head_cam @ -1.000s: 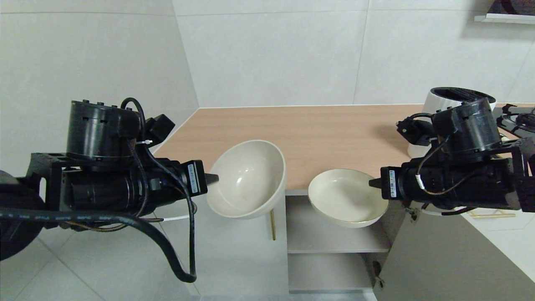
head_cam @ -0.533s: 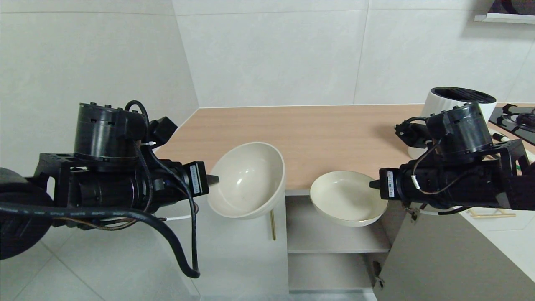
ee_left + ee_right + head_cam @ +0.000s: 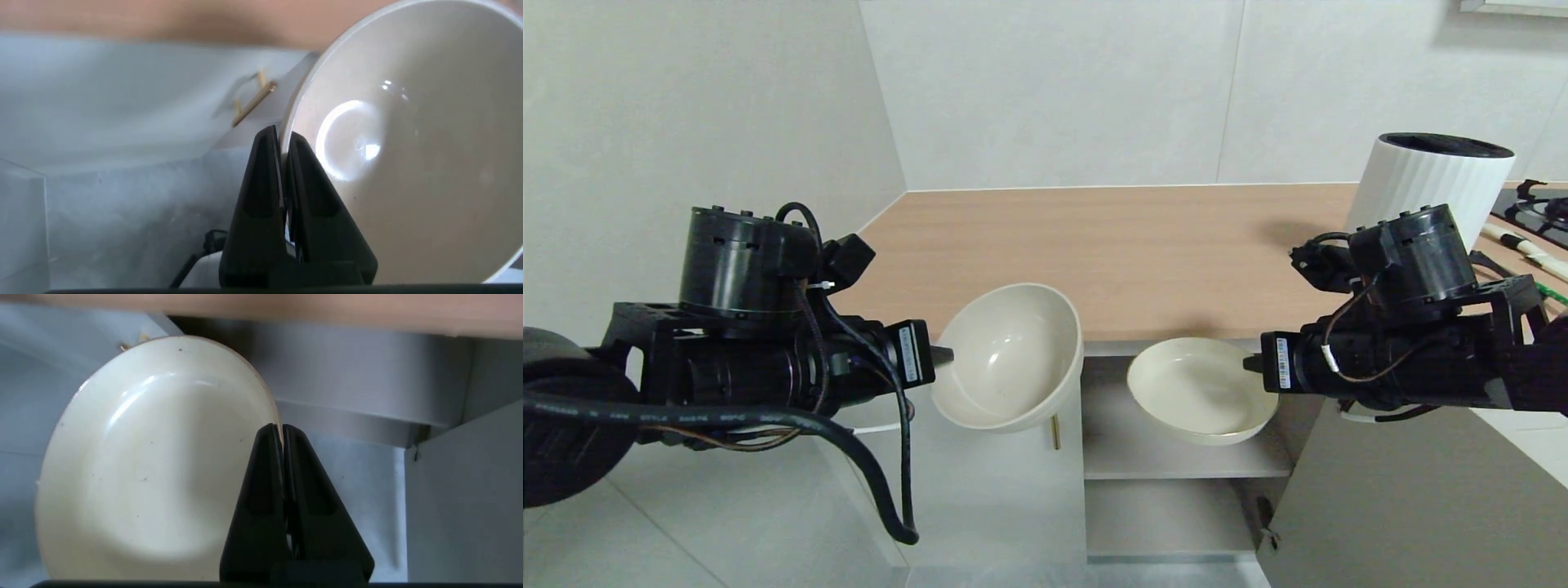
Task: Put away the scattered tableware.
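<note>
Nearest, the left pincer (image 3: 939,354) is squeezing shut on the rim of the deep bowl (image 3: 1013,351) and holding it up in the air. The bowl is cream, round and shiny inside. It is tipping so that its open side is facing up and toward the robot. The pincer is biting the rim on the bowl's left side, with one finger inside and one outside.

Across from it, the right pincer (image 3: 1252,362) is squeezing shut on the rim of the shallow dish (image 3: 1192,388), gripping its right side. The dish is cream too, wide and low, and it is hanging nearly flat. The bowl and the dish are hanging near each other with a gap between them.

Just behind and under them, the cupboard (image 3: 1111,384) is standing open. A shelf (image 3: 1176,461) is running across it, with free room above and below. Its grey door (image 3: 1405,506) is standing open to the right, under the right arm. A closed white door (image 3: 1005,498) with a gold handle (image 3: 1055,430) is sitting under the bowl.

Farther back, the brown tabletop (image 3: 1127,245) is stretching away, its front edge just behind both dishes. A white ribbed pot (image 3: 1429,180) is standing on its far right side, near the wall (image 3: 1054,98).
</note>
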